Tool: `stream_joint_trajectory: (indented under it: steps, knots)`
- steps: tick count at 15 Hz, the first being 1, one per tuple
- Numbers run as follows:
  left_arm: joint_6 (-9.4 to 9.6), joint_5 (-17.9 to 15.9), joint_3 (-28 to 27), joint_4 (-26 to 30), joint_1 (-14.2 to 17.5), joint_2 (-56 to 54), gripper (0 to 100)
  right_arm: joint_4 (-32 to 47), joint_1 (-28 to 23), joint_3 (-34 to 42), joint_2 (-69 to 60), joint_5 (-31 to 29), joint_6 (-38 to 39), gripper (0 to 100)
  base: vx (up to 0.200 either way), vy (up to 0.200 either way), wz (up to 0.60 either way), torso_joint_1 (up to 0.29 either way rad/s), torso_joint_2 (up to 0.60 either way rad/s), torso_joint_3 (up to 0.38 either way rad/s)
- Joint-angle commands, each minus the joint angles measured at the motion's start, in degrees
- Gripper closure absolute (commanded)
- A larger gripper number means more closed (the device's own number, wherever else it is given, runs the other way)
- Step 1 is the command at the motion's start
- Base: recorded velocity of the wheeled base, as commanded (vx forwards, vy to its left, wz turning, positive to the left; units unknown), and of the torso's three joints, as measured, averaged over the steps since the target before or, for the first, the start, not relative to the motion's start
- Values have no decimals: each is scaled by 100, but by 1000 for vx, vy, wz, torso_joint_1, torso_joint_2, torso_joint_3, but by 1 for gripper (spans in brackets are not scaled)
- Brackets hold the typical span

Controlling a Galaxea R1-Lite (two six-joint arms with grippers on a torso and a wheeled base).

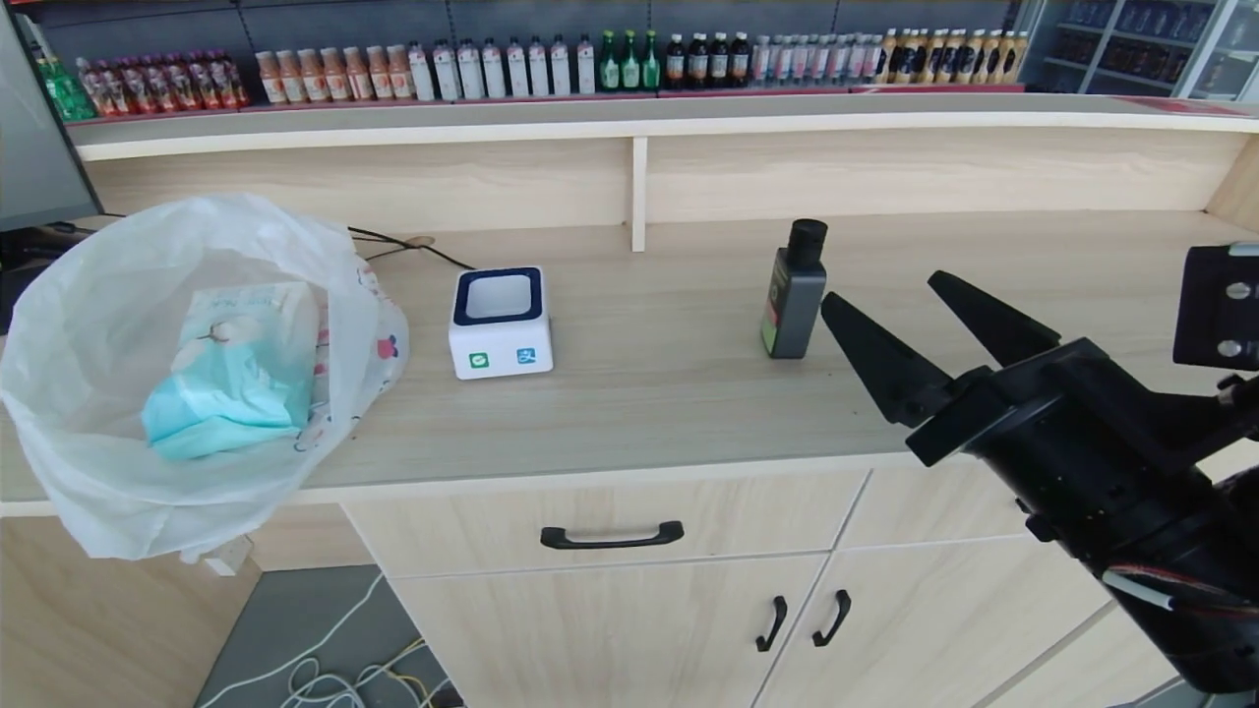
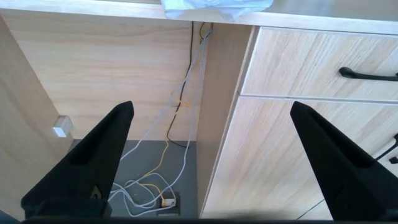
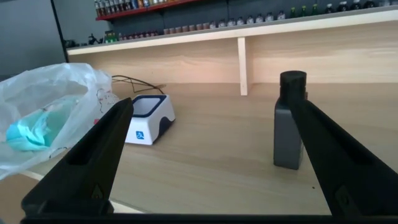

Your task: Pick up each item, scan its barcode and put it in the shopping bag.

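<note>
Dark grey plastic bottle standing upright on wooden bench; we are holding right claw released beside it, likely for grasping; left claw released too.

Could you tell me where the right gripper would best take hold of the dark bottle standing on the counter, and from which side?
Probably the bottle at mid-body, below the narrower cap. It stands upright with bare counter around it, and the open right gripper sits just to its right, so a level approach from there looks simplest.
</note>
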State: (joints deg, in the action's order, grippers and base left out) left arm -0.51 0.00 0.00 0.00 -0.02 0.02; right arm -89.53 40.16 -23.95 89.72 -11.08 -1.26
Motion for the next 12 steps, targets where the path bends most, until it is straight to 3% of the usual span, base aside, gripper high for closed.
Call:
stream_joint_trajectory:
  steps: [1, 2, 8, 12]
  knots:
    - [25, 0, 0, 0, -6, -2, 0, -3, 1, -4, 133, 9, -6, 0, 0, -200, 0, 7, 2, 7]
    - [25, 0, 0, 0, -6, -2, 0, -12, 1, -4, 221, 27, -6, 0, 0, -200, 0, 2, 2, -2]
    - [34, 0, 0, 0, 2, -2, 0, -30, 1, -136, 915, -52, -15, 0, 0, 0, 0, 0, 0, 0]
    - [34, 0, 0, 0, 2, -2, 0, -3, 71, -637, 1329, -201, -68, 0, 0, 0, 0, 0, 0, 0]
